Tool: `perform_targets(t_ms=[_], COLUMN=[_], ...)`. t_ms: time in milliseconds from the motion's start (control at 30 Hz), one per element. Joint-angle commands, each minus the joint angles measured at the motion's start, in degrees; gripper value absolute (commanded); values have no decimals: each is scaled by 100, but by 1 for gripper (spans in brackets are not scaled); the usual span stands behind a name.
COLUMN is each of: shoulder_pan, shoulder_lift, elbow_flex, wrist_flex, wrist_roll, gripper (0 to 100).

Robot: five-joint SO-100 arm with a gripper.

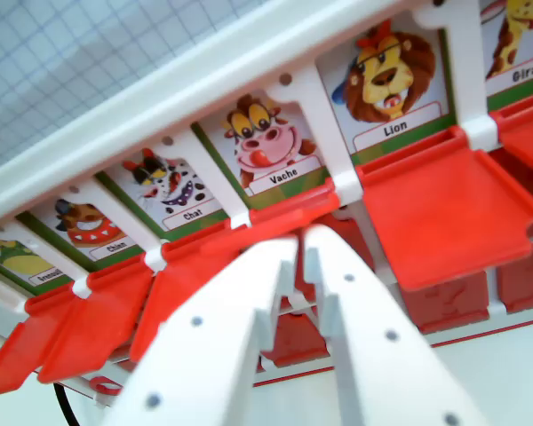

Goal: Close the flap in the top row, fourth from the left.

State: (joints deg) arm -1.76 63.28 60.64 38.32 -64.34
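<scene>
Single wrist view, close behind the pincer [300, 244], tilted up at the game board [204, 75].

My gripper [302, 241] reaches up from the bottom of the wrist view, its two white fingers [222, 346] running side by side and tapering to a point. Only a thin slit shows between them, so my jaws are all but together, holding nothing. The tips sit right at the lower edge of the Vache flap [249, 235], seemingly touching it, just below the card.
</scene>
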Motion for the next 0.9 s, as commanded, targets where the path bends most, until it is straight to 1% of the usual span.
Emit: perform_targets(t_ms=[0, 300, 767, 833, 867], shoulder_pan=[26, 97, 105, 105, 105], shoulder_lift=[141, 9, -264, -343, -352], elbow_flex=[-738, -835, -1002, -1099, -1169], wrist_flex=[-290, -527, -659, -694, -773], wrist_roll=[26, 185, 220, 290, 448], gripper=[0, 0, 0, 0, 0])
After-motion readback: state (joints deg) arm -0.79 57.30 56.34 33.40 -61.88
